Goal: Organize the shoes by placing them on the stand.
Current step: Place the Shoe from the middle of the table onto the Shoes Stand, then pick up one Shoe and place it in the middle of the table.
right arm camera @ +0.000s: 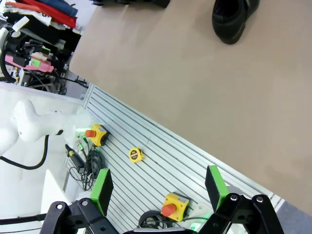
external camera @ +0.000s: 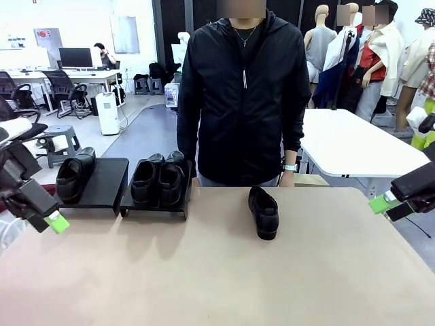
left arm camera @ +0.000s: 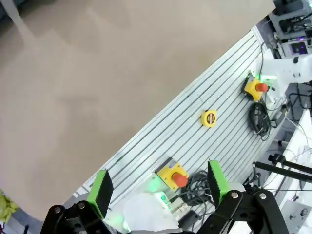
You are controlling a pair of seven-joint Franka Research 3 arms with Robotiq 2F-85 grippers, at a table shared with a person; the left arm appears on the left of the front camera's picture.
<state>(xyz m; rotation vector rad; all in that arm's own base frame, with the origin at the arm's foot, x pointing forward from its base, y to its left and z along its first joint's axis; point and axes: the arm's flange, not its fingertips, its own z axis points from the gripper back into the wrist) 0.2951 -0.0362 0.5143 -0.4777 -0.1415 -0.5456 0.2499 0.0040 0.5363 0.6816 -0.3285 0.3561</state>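
Pincers first: left pincer (external camera: 54, 221) sits at the near left edge of the surface (external camera: 217, 272), jaws spread wide, nothing between them; right pincer (external camera: 386, 202) hangs off the right edge, likewise wide and empty. Both are parked well back from the work, probably to leave the middle free for the person.

Loose shoe (external camera: 264, 212): one black glossy slip-on, lying flat on the surface right of centre, heel toward the robot, apart from everything. In the right wrist view the same shoe (right arm camera: 234, 17) shows at the top edge. By my reading it is the only one not yet racked.

Stand, right platform (external camera: 158, 204): carries a pair of shoes (external camera: 158, 180) side by side, touching, toes down the slope. Full, as far as I can judge.

Stand, left platform (external camera: 98, 183): single shoe (external camera: 75, 175) on its left half; right half bare. That gap looks like the place for the loose shoe. The slope holds toes forward and keeps the pairs lined up.

Person (external camera: 238, 95) stands at the far side in a dark zipped jacket, one hand (external camera: 183, 159) down by the right platform.

Outward: both wrist views look down past the surface edge onto a slotted rail bed with a yellow tape measure (left arm camera: 209, 118) and a red-button stop box (left arm camera: 173, 176).

Writing: none legible on shoes, stand or boxes.
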